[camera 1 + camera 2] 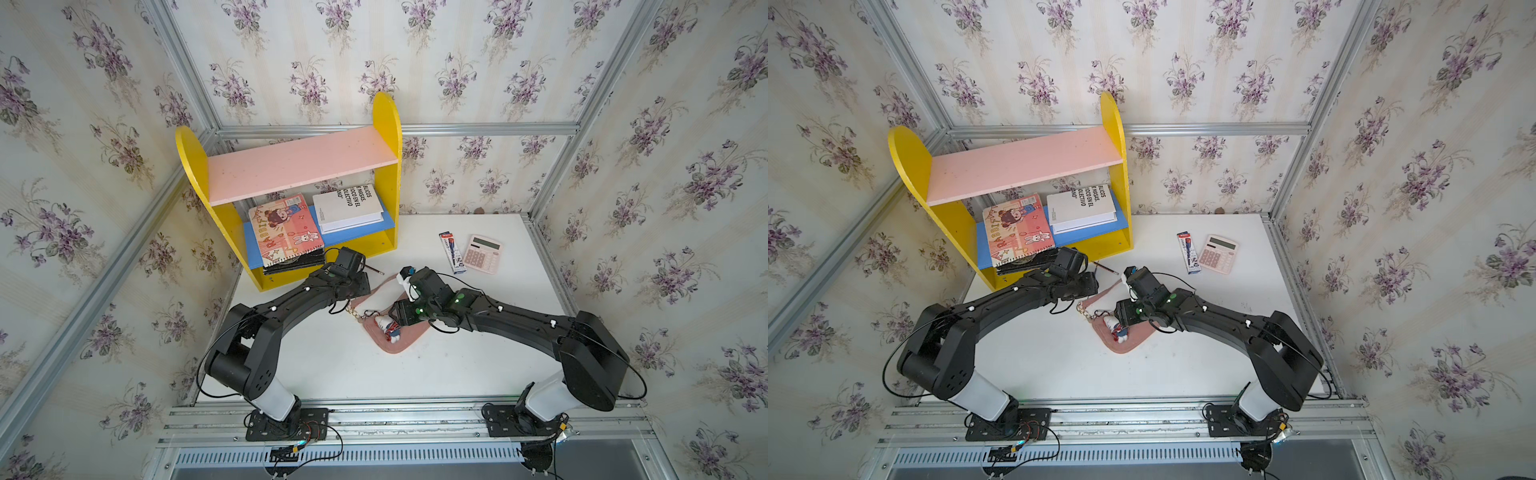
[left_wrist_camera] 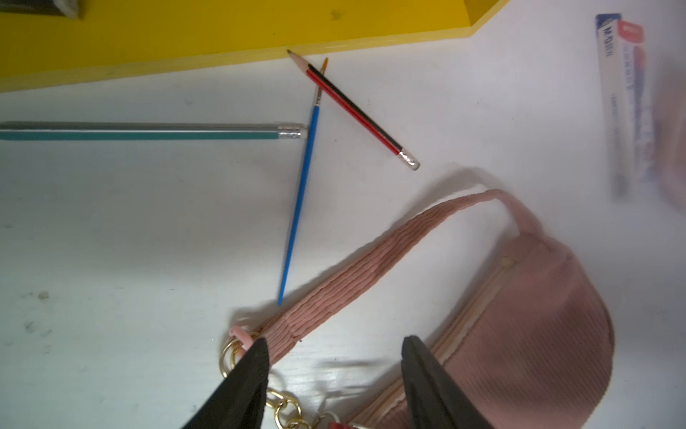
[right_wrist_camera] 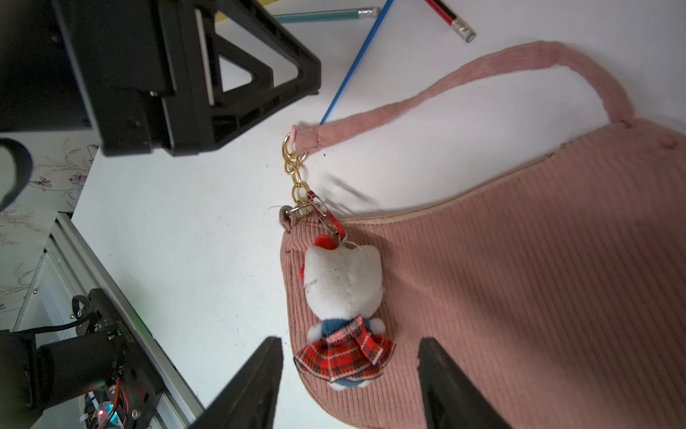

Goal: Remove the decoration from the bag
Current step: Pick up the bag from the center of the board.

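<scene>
The right hand (image 3: pixel 350 341) is spread wide, its two black fingers standing either side of the plaid skirt of the small white cat-faced plush decoration (image 3: pixel 345 282). Nothing is pinched between them, and whether they touch the plush cannot be told. The decoration's long axis runs straight away from this hand: feet nearest, then the head with its red bow, then the red metal clasp (image 3: pixel 326 215). The clasp is clipped in where the gold chain (image 3: pixel 295 174) meets the corner of the dusty-pink ribbed half-moon bag (image 3: pixel 519 278). The plush rests on that narrow end of the bag, which lies flat on the white counter (image 3: pixel 185 223).

From the clasp the chain leads on to the end of the ribbed pink strap (image 3: pixel 408 100). The left hand (image 2: pixel 336 340) hovers there, also spread and empty, one finger over the gold rings and the other above the bag's zip edge.

The right hand is nearer the plush and the left nearer the chain, with the clasp lying between them. Freeing the decoration likely depends on opening that clasp, not on pulling the plush.
</scene>
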Motion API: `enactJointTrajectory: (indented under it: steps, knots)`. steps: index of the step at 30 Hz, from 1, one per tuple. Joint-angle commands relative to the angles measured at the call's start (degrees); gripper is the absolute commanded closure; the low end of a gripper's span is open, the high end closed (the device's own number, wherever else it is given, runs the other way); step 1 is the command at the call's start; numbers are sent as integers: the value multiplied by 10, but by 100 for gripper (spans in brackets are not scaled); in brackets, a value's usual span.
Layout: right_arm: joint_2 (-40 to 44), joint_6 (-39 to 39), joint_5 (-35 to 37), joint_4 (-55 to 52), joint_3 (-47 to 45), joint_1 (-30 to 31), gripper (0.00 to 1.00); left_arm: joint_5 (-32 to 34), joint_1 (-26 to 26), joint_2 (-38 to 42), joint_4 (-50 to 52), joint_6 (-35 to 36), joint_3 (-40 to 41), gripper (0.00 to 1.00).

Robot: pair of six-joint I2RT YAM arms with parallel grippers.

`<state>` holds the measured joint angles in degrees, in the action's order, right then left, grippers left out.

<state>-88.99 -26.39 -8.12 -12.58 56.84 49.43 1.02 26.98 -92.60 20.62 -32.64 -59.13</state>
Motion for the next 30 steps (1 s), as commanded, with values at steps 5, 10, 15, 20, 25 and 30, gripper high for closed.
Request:
enactJointTrajectory:
  steps: [5, 10, 15, 20, 25, 30]
  knots:
    - [-9, -38, 17, 26, -7, 0, 38, 5, -1, -42, 61, 6, -1, 41]
    - [-4, -40, 31, 27, -13, -1, 38, -3, -3, -74, 39, 7, 2, 42]
    - [-2, -53, 22, 42, -29, 0, 39, 8, -4, -95, 26, 16, -6, 44]
    - [1, -64, 19, 54, -41, -1, 40, 19, -5, -111, 29, 26, -14, 58]
    - [0, -64, 22, 57, -41, 0, 41, -1, -5, -98, 29, 33, -17, 81]
    - [-6, -63, 20, 65, -35, 0, 41, -17, -5, -55, 40, 39, -30, 94]
